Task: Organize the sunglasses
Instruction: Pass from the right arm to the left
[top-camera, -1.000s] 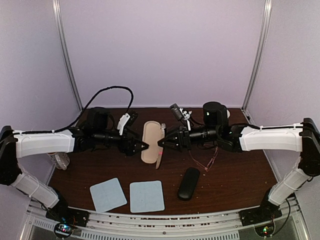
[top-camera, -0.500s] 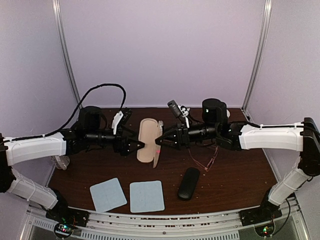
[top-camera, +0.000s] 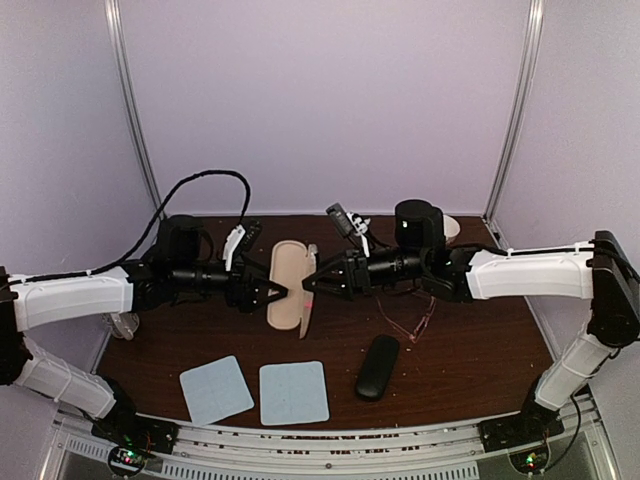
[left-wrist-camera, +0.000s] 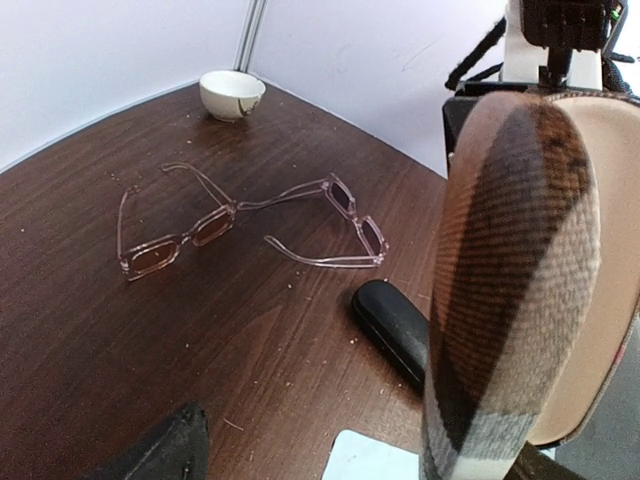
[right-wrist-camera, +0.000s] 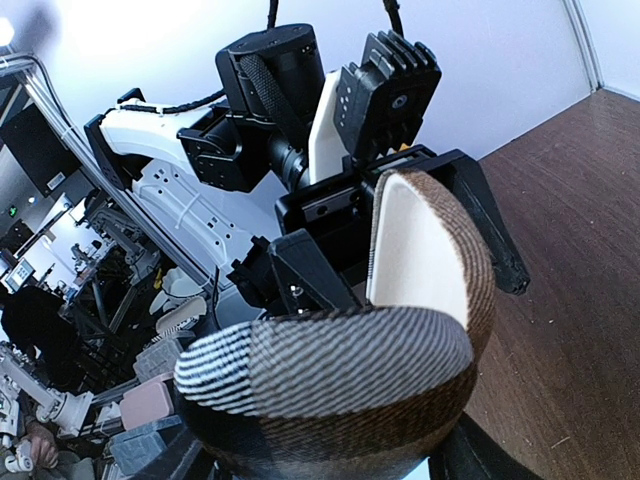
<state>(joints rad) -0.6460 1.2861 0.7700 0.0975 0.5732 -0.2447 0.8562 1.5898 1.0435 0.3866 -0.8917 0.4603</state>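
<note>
Two pairs of clear pinkish-framed sunglasses (left-wrist-camera: 175, 236) (left-wrist-camera: 343, 212) lie unfolded on the brown table; in the top view they (top-camera: 410, 322) show just under the right arm. A brown striped case (top-camera: 284, 287) with a beige lining hangs open between the two grippers. My right gripper (top-camera: 312, 285) is shut on the case's lid half (right-wrist-camera: 330, 370), which fills the right wrist view. My left gripper (top-camera: 272, 293) is open on the case's other side. In the left wrist view the case (left-wrist-camera: 520, 260) stands at the right, with a wide gap to the left finger (left-wrist-camera: 165, 450).
A black oblong case (top-camera: 378, 366) (left-wrist-camera: 396, 326) lies closed at the front right, near the sunglasses. Two light blue cloths (top-camera: 215, 388) (top-camera: 294, 392) sit near the front edge. A small white bowl (left-wrist-camera: 232, 93) stands in the far right corner. Purple walls enclose the table.
The right gripper has carried the open brown case a little to the left. The left gripper has drawn back left with it, staying at the case's side.
</note>
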